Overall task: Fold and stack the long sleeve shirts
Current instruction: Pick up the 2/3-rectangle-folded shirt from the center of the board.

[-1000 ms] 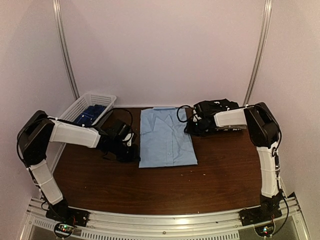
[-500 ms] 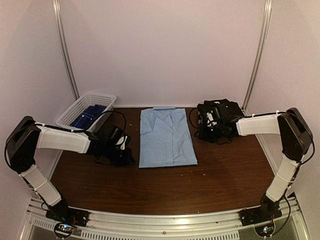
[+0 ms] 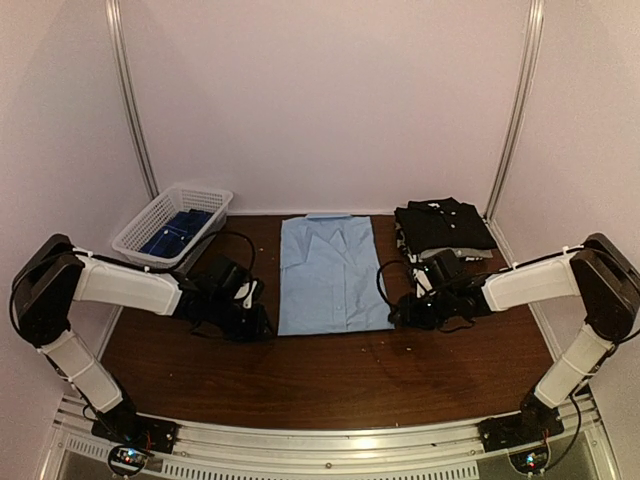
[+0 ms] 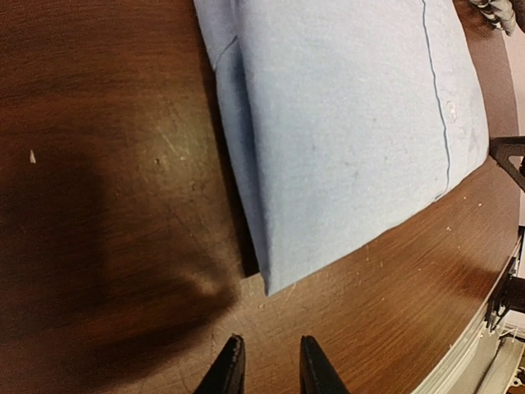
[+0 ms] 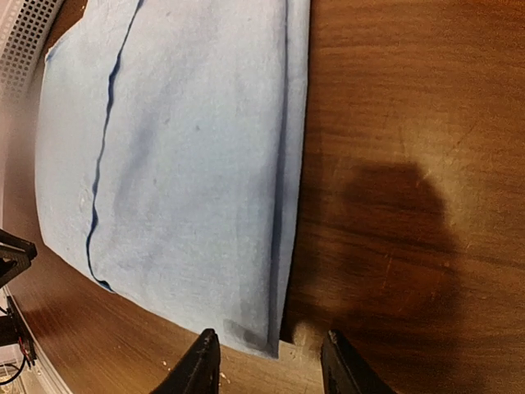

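Starting from the near edge, a ribbed silver metal rail [image 3: 330,440] is running across the front of the dark brown wooden table [image 3: 300,380], whose grain is looking scuffed and dotted with pale crumbs.

Both arms are reaching low over the wood towards the near corners of the light blue button-up shirt [image 3: 330,275]. It's lying folded into a neat, flat rectangle in the middle of the table, collar at the far end, with a soft matte weave and a darker seam line running down it.

The left gripper [image 4: 271,338] is hovering just short of the shirt's near left corner. Its black pointed fingers are sitting only a little apart, with nothing but bare wood between them.

The right gripper [image 5: 271,332] is spread wider, and the shirt's near right corner is poking in between its fingertips. The fingers aren't pinching it though, so it's holding nothing.

Further back on the right, a stack of folded black shirts [image 3: 445,225] is sitting squared up, with a paler grey layer peeking out at its near edge.

Back left, a white plastic mesh basket [image 3: 135,232] is holding something dark blue [image 3: 178,228].
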